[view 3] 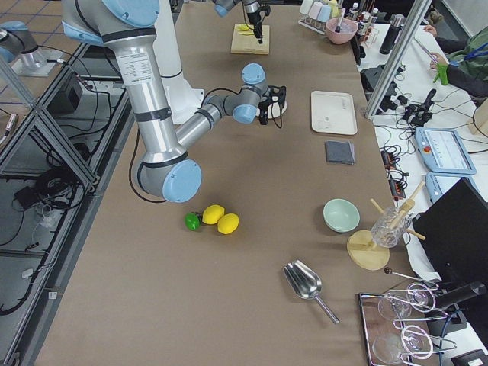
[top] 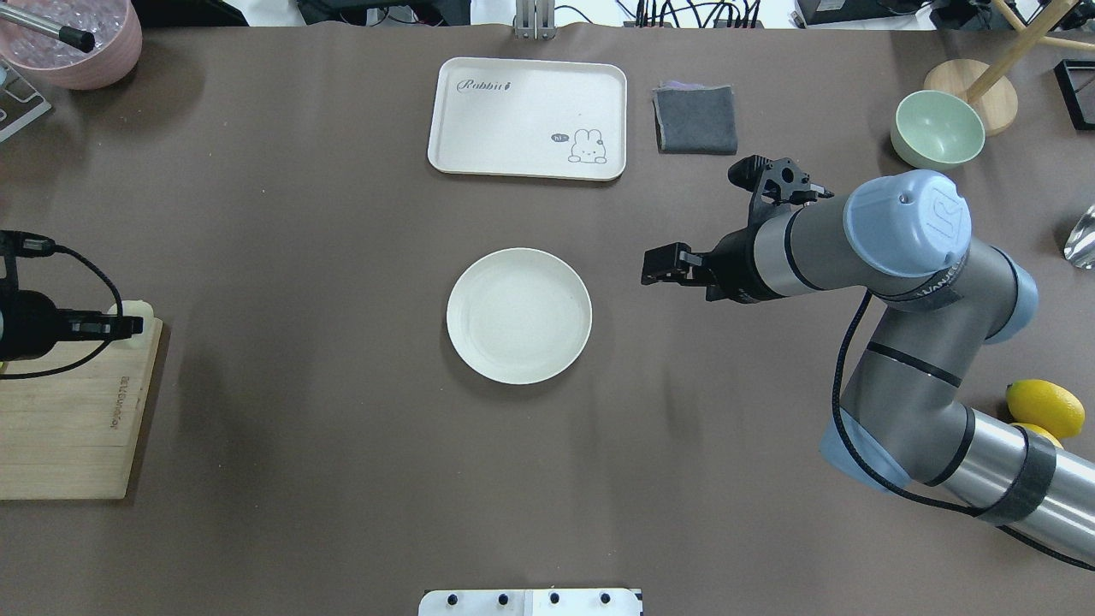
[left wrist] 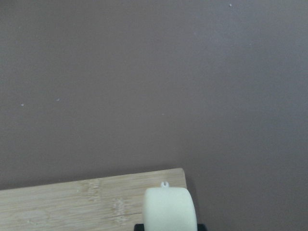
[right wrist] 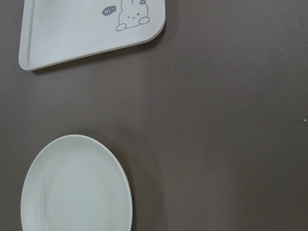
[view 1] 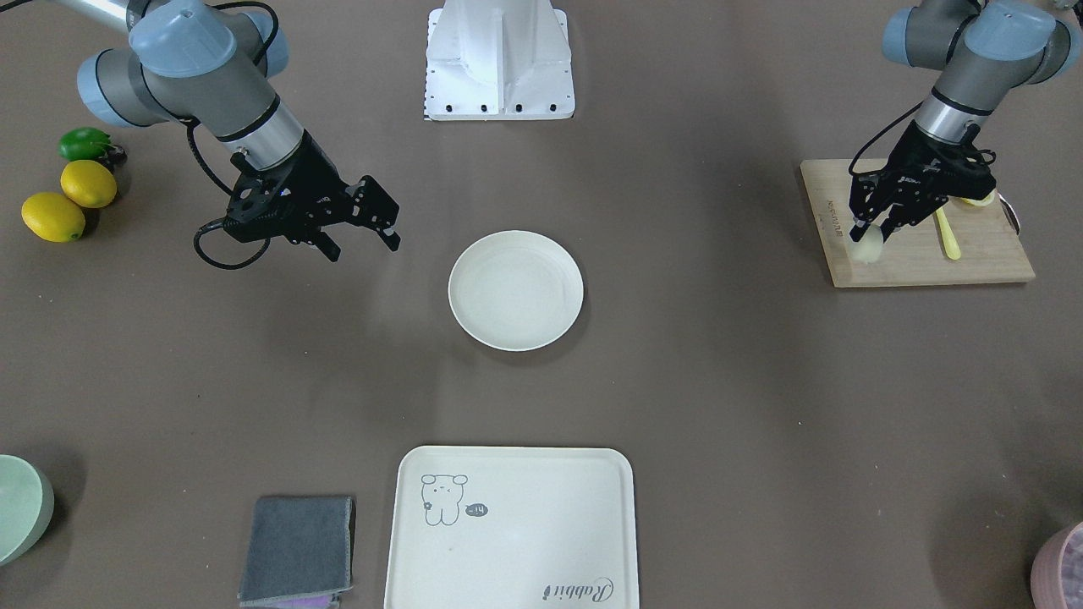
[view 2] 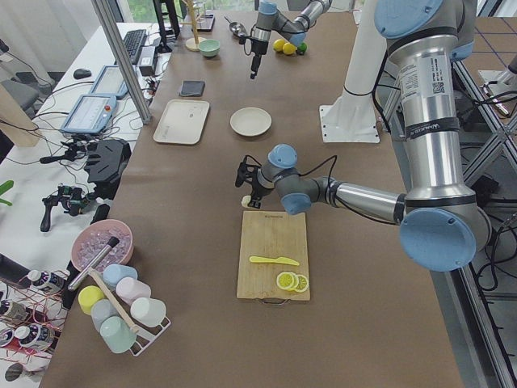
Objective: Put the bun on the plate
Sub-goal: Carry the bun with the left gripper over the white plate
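Tabletop from the front: left gripper (view 1: 873,233) is clamping the bun (view 1: 867,249) at the corner of the wooden cutting board (view 1: 981,254), well apart from the plate (view 1: 515,290); right gripper (view 1: 362,245) is hanging spread and empty near the plate. Overhead: plate is lying at table centre. Left wrist: bun is showing at the lower edge, over the board's corner.

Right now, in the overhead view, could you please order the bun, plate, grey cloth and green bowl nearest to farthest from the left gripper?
1. bun, between its jaws
2. plate, centre
3. grey cloth, far side
4. green bowl, far right
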Controlling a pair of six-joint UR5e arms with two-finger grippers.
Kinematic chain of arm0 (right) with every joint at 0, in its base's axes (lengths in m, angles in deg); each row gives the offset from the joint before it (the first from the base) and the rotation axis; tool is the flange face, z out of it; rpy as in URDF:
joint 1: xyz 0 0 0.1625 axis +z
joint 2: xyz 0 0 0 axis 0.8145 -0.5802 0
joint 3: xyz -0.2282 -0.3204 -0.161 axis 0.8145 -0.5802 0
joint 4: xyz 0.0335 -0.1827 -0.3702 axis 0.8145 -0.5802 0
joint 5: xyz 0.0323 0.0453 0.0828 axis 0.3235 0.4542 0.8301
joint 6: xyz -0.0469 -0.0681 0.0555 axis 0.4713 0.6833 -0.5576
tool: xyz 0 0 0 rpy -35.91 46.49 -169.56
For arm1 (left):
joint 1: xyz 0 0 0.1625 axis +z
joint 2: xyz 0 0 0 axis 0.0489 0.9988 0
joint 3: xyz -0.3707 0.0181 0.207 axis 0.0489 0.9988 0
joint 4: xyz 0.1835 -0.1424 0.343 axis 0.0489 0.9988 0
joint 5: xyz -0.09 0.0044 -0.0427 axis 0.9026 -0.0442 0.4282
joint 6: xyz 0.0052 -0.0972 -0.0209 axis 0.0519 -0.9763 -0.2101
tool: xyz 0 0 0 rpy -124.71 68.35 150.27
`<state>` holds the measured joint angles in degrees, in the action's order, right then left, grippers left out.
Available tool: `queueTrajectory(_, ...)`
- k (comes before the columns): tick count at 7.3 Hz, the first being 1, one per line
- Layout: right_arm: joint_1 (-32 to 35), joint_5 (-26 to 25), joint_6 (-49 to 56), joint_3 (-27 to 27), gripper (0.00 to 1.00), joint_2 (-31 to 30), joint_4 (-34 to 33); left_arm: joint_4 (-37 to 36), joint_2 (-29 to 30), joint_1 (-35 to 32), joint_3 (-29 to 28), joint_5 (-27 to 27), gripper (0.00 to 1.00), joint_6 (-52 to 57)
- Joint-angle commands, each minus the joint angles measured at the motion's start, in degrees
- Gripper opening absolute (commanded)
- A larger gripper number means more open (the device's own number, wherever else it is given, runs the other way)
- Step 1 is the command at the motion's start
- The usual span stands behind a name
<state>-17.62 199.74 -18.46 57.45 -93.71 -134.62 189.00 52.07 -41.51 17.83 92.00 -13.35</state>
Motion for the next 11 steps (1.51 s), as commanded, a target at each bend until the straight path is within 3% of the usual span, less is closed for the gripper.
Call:
queueTrajectory(1,0.00,-0.07,-0.24,-0.01,1.00,-0.19,-0.07,-20.56,12.58,-0.25,5.94,-0.32,0.43,-1.56)
queueTrajectory(3,0.09,-0.07,-0.24,-0.10,1.00,-0.54,-0.07,-32.70,24.71,4.11,6.04,-4.25,0.44,-9.45)
queueTrajectory(5,0.61,0.37,-0.07,-0.19,1.00,-0.89,-0.07,-38.11,36.58,13.51,2.55,-10.32,0.44,-20.15)
queueTrajectory(8,3.94,4.04,0.63,-0.19,1.00,-2.29,-0.25,-37.86,44.25,22.94,-3.51,-18.67,0.44,-27.22)
queueTrajectory(11,10.88,11.69,11.22,0.78,1.00,-11.14,-0.16,-33.85,49.82,23.30,-13.19,-18.96,0.44,-28.21)
